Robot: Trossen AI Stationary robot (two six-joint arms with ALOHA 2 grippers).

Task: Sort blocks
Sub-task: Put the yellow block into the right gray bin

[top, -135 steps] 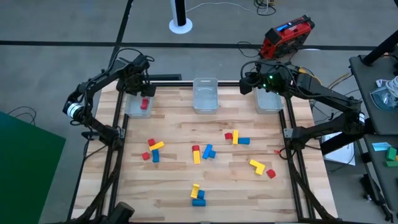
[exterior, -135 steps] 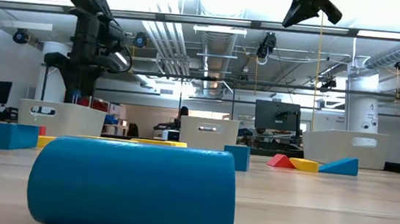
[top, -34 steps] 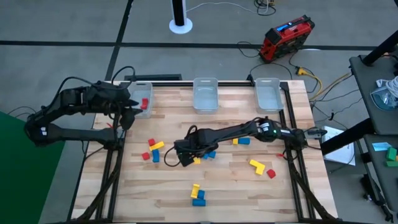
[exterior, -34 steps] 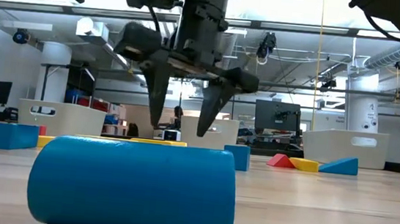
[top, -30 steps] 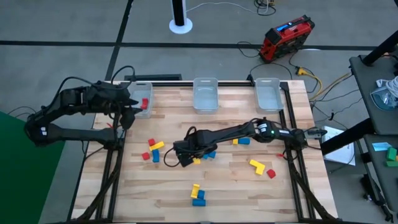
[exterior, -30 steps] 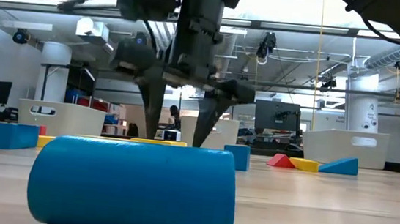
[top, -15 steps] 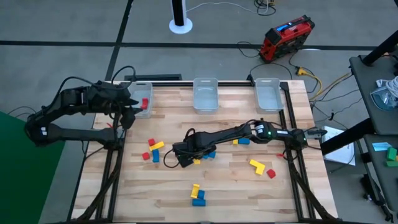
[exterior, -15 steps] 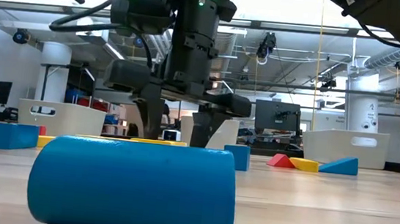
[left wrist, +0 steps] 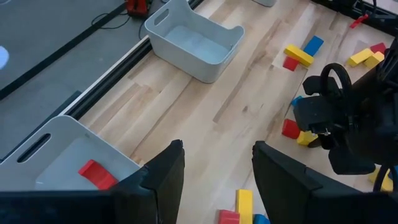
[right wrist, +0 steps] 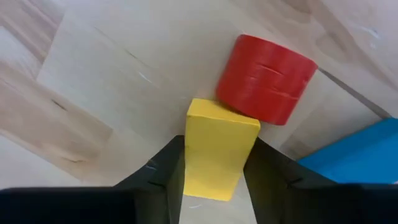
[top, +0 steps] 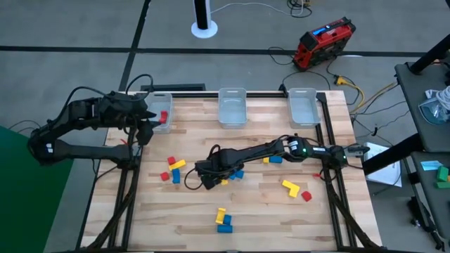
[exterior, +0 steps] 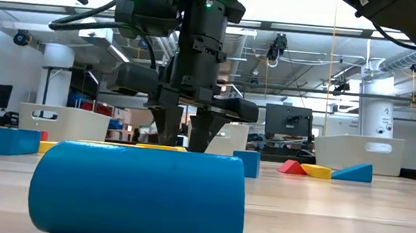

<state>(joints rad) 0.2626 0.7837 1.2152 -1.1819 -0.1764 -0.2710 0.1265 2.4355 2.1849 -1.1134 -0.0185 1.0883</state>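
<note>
High view: the right gripper (top: 211, 176) is stretched low over the middle of the table (top: 267, 211), down on a yellow block (top: 222, 180) in a small cluster. The left gripper (top: 144, 128) waits near the table's far left corner, beside the left bin (top: 150, 112), which already holds a red block (top: 163, 117). Other blocks lie scattered toward the near edge and the right edge.

Low view: the right gripper's fingers reach down to table level, drawn in close around something yellow.

Left wrist view: the left fingers (left wrist: 163, 176) stand apart, holding nothing.

Right wrist view: the yellow block sits between the right fingers, both sides touching it, with a red cylinder (right wrist: 267, 78) touching its far end and a blue block (right wrist: 354, 152) just beside.

The step in hand looks like the grasp of the yellow block. Next it needs a straight lift, clear of the red cylinder, then a carry to a bin at the far edge
</note>
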